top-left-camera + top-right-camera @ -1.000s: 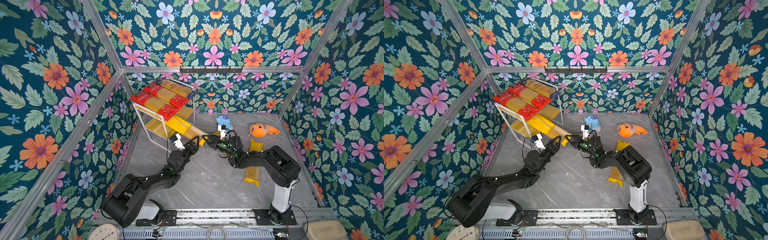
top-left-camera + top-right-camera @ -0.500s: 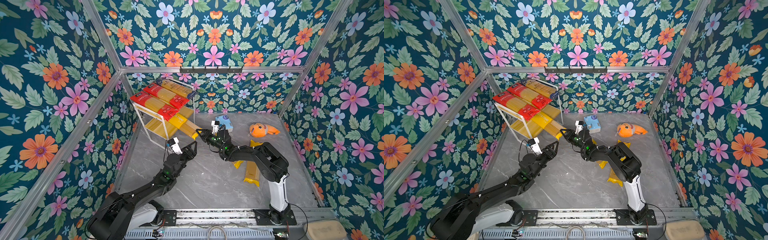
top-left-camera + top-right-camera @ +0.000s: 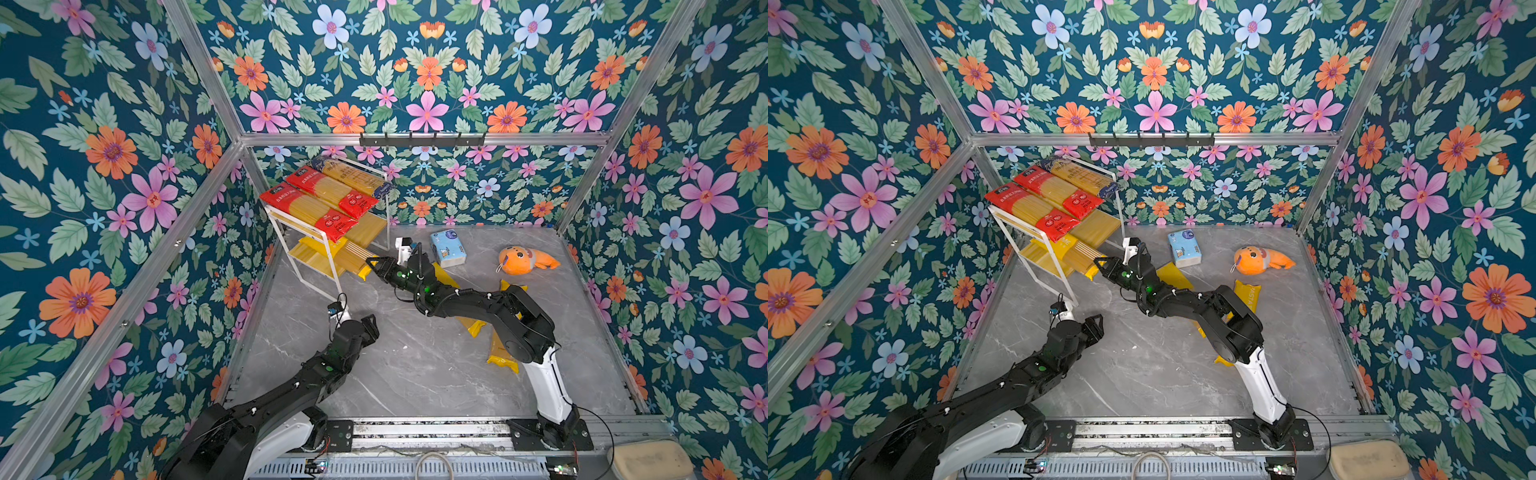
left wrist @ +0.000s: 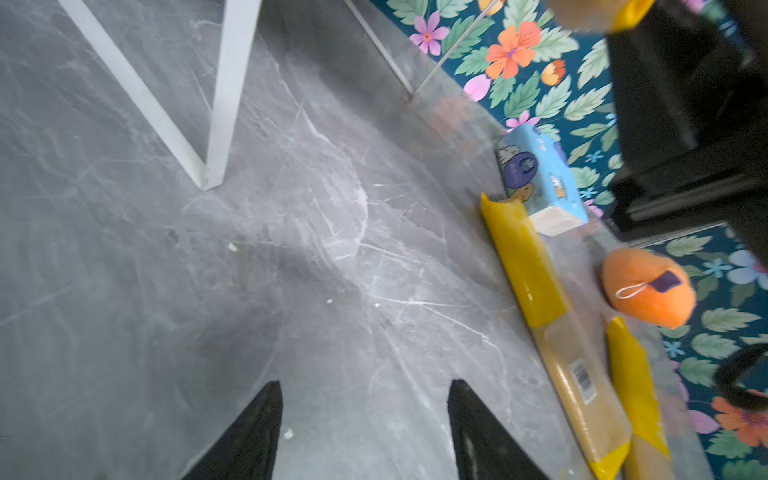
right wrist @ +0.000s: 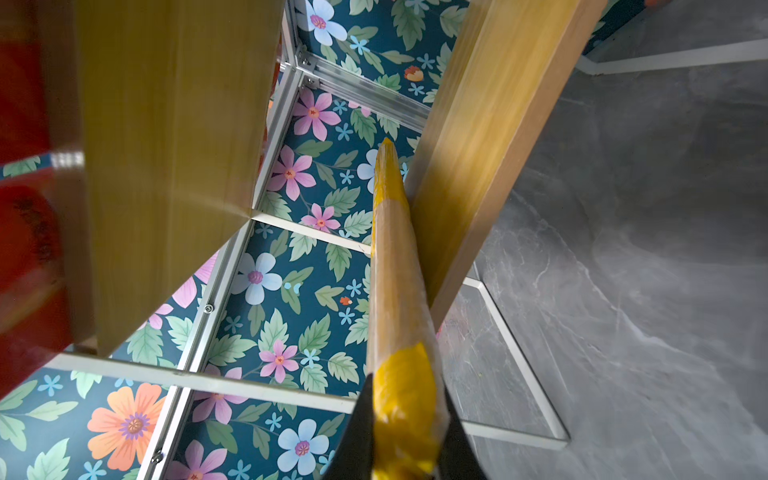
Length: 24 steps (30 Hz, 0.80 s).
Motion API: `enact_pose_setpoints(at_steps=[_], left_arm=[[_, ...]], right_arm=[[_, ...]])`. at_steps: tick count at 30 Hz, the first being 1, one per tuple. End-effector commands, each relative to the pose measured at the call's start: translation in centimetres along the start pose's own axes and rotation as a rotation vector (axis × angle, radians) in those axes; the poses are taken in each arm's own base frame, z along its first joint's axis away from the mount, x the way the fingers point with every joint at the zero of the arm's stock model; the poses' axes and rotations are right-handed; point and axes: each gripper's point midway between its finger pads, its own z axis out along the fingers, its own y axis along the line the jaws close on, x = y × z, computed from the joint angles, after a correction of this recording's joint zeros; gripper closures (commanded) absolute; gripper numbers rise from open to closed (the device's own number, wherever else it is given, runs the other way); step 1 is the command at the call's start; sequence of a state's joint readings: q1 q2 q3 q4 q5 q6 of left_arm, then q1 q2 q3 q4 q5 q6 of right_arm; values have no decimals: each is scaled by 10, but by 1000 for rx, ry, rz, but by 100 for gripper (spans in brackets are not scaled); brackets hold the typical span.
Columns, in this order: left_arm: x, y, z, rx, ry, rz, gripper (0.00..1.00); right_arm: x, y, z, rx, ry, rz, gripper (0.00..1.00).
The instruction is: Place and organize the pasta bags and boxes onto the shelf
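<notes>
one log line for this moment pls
right pincer: shut on held yellow pack, along shelf lower board | left pincer: open, empty | loose yellow packs: two on table

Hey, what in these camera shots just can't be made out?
1. Both top views: the right arm covers the middle of a yellow floor pack and of the second floor pack; only their ends show.
2. Both top views: the red packs hide part of the lower tier of the shelf, so how deep the yellow pack in the right hand sits is unclear.
3. Left wrist view: blur makes the barcode label unreadable.
</notes>
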<state>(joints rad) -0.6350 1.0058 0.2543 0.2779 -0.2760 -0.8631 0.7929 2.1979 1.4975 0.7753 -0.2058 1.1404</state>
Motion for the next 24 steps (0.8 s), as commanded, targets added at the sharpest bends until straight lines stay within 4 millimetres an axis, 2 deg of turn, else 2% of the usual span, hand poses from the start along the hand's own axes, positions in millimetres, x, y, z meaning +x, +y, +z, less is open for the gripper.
enact_pose_setpoints(at_steps=[1,9,18,24], left_arm=[[8,16,0,-61,21,34,34],[21,29,-4,-83,42,-15,34],[24,29,-4,-88,46,-18,35],[25,26,-3,-85,50,-10,35]], right_arm=[[3,21,11,-62,3,-19,100],[30,30,36,-68,60,-12,100],[39,20,37,-52,80,33,99],[42,18,33,-45,88,49,81]])
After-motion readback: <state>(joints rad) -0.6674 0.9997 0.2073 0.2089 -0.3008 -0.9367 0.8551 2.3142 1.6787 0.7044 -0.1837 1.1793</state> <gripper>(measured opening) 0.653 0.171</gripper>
